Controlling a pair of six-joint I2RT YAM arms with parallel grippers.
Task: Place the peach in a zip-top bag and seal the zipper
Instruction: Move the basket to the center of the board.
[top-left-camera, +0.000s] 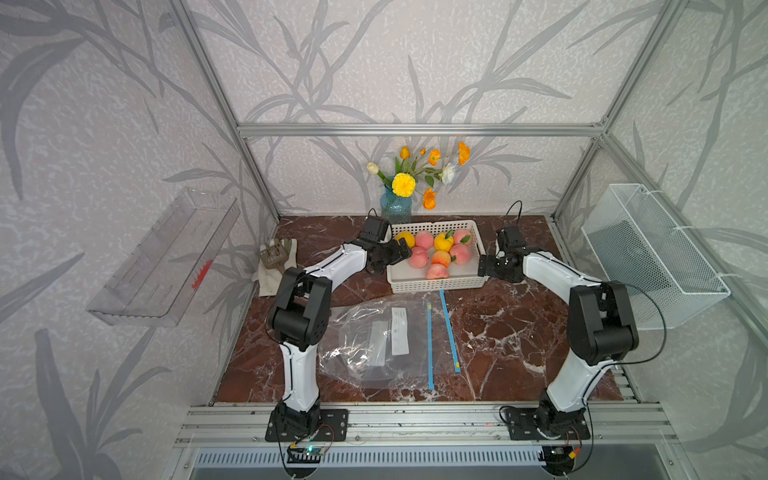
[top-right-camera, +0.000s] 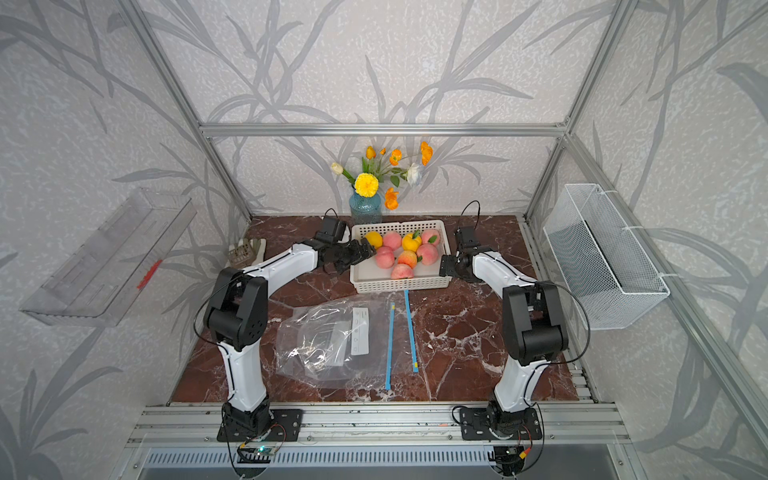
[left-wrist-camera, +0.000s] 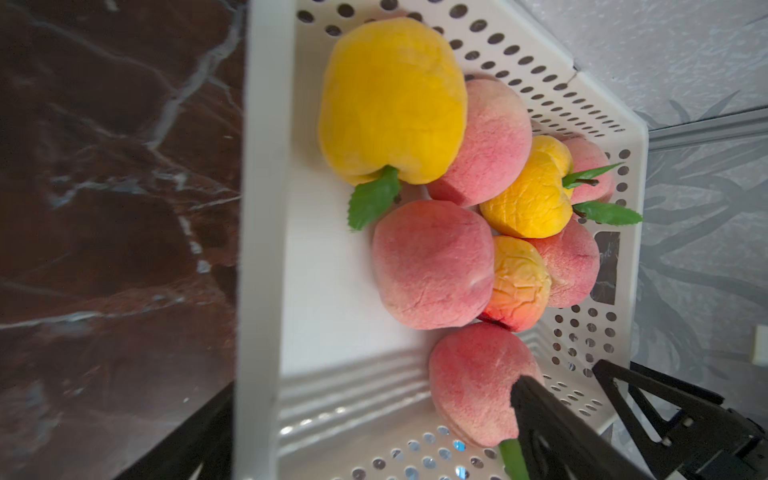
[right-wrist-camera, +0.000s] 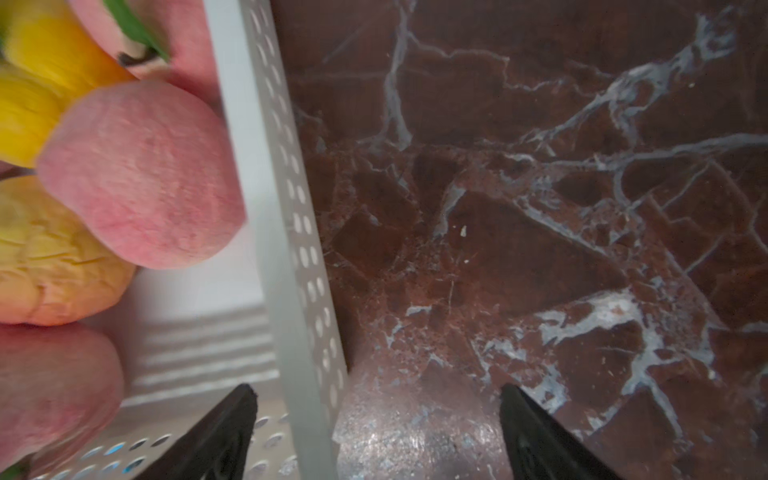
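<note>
Reaching over the basket (top-left-camera: 436, 286), held the left tool (top-left-camera: 401, 253) spread, empty, beside a peach (top-left-camera: 417, 257). Straddled the basket's right wall with the right tool (top-left-camera: 483, 266), likewise spread.

White label (top-left-camera: 399, 331) on zip-top bag (top-left-camera: 365, 353): print unreadable.

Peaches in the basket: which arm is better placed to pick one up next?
Left. The left gripper, open, hangs over the basket, a fingertip beside a pink peach. The right gripper, also open, straddles the basket's side wall, one finger outside over the table.
</note>
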